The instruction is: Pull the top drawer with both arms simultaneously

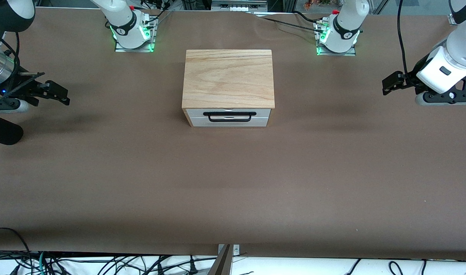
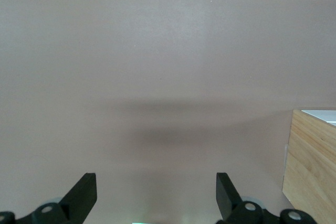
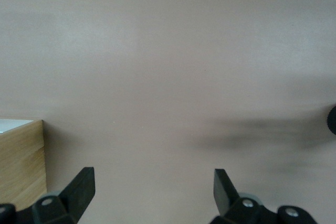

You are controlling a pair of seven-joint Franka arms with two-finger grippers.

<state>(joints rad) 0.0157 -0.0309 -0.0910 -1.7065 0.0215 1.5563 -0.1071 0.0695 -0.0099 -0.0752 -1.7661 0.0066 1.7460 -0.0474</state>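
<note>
The cabinet has an oak-grained top (image 1: 228, 78) and stands mid-table between the arm bases. The top drawer's white front (image 1: 197, 117) shows under it, flush with the cabinet. Its black wire bar handle (image 1: 229, 113) faces the front camera. My left gripper (image 1: 387, 86) hovers open and empty over bare table toward the left arm's end, well apart from the cabinet. My right gripper (image 1: 63, 96) hovers open and empty toward the right arm's end. The left wrist view shows the open gripper (image 2: 156, 184) and the cabinet's wooden side (image 2: 311, 169). The right wrist view shows the same: gripper (image 3: 154, 182) and cabinet side (image 3: 22, 161).
The brown table (image 1: 233, 183) spreads wide in front of the drawer. The arm bases (image 1: 133, 31) (image 1: 339, 35) stand on either side of the cabinet's back. A black cylinder (image 1: 4, 131) lies at the right arm's end. Cables (image 1: 103, 265) hang off the table's near edge.
</note>
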